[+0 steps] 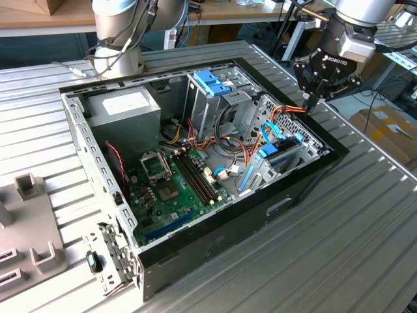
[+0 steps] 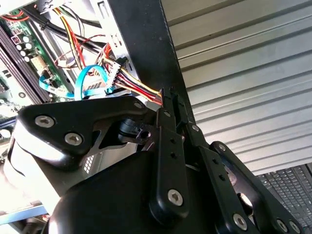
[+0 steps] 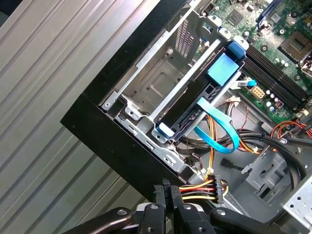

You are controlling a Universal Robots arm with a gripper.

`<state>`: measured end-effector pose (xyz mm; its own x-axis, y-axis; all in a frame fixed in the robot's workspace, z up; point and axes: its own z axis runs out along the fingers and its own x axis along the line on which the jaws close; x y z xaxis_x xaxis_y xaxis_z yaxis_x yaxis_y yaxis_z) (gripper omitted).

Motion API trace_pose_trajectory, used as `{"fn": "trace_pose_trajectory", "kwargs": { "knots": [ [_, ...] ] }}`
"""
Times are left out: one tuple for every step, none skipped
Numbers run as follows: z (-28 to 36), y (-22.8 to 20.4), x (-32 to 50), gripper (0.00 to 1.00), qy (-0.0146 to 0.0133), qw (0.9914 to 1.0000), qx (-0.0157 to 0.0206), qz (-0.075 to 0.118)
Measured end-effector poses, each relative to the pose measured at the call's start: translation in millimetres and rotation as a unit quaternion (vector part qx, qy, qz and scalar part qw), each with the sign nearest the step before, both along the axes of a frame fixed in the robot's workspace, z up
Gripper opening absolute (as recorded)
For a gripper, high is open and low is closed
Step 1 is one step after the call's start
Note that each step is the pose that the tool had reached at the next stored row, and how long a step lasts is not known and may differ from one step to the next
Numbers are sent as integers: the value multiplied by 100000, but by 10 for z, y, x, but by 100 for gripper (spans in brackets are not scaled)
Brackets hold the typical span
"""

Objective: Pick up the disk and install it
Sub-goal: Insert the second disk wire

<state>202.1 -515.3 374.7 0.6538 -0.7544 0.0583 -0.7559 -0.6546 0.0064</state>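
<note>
on the exterior view's left, grey fixtures [image 1: 32, 222] sit on the ribbed table [image 1: 365, 228] beside the open case [image 1: 195, 176]. inside the case, going rightward, i see the grey box with a white label [image 1: 127, 107], the green board [image 1: 172, 189] on the case floor, a metal cage with a blue bracket [image 1: 212, 81] on top, and then the drive bay by the black front wall.

the disk [image 1: 283, 156] stands on edge in that bay, its blue rails showing, near the case's corner on the exterior view's right. in the first wrist view the disk [image 3: 204, 92] lies in the metal bay just inside the black wall [image 3: 122, 146], with a light-blue tab at one end and a flat blue cable [image 3: 219, 129] looping off beside it.

my pincer [image 1: 311, 103] hangs at the exterior view's right, over the case's far right edge, apart from the disk. its fingers are together, tips meeting, and between them sits the bundle of red, yellow and black wires [image 3: 197, 187] right at the edge of the black wall. in the second wrist view my pincer [image 2: 168, 95] points at the same wires [image 2: 136, 87] where they meet a white plug, with the black wall [image 2: 141, 34] alongside and the ribbed table [image 2: 243, 73] beyond. in the first wrist view my pincer [image 3: 168, 187] touches the wire bundle by its black plug [image 3: 218, 187].
</note>
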Motion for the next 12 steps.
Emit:
{"fn": "trace_pose_trajectory", "kwargs": {
  "knots": [
    [0,0,0,16,0,99997,1,-769],
    [0,0,0,16,-1,99990,2,-1404],
    [-1,0,0,16,0,99982,4,-1918],
    [0,0,0,16,-1,99968,2,-2540],
    [0,0,0,16,-1,99945,0,-3320],
    [-1,0,0,16,-1,99919,0,-4033],
    [-1,0,0,16,0,99891,4,-4665],
    [-1,0,0,16,-2,99840,1,-5662],
    [-1,0,0,16,-2,99801,1,-6299],
    [-1,0,0,16,-3,99754,0,-7005],
    [-1,0,0,16,-2,99650,-2,-8361],
    [-2,0,0,16,-1,99547,1,-9510]
  ]
}}
